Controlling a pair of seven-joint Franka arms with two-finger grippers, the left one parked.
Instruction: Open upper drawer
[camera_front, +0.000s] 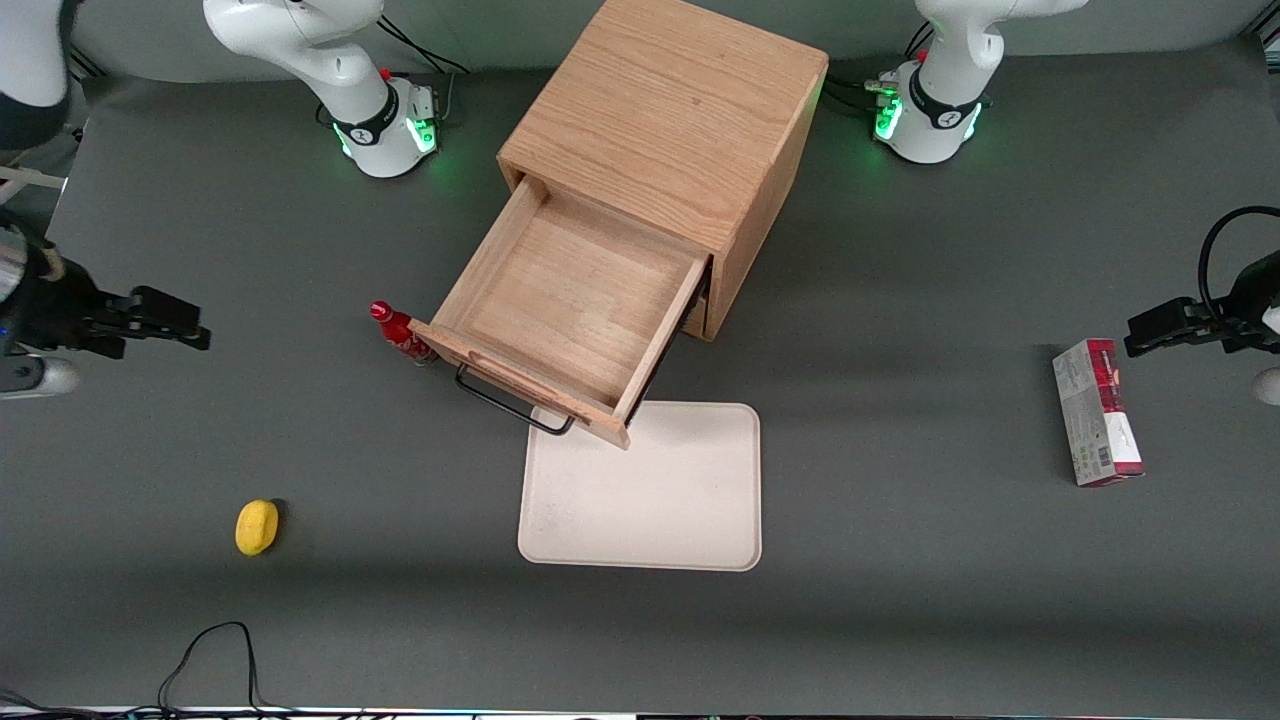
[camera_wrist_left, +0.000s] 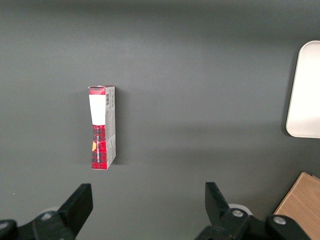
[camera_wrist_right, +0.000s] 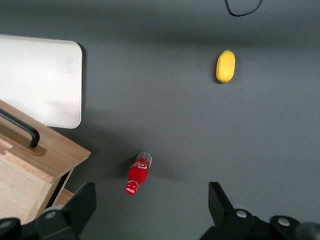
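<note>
The light oak cabinet stands in the middle of the table. Its upper drawer is pulled far out and its wooden inside is bare. The thin black bar handle on its front hangs over the edge of a white tray. The drawer's front and handle also show in the right wrist view. The lower drawer is hidden under the upper one. My right gripper is open and empty, well apart from the drawer, toward the working arm's end of the table. It hovers above the bare mat near a red bottle.
A red cola bottle stands by the drawer's front corner. A white tray lies in front of the drawer. A yellow lemon-like thing lies nearer the camera. A red-and-grey box lies toward the parked arm's end.
</note>
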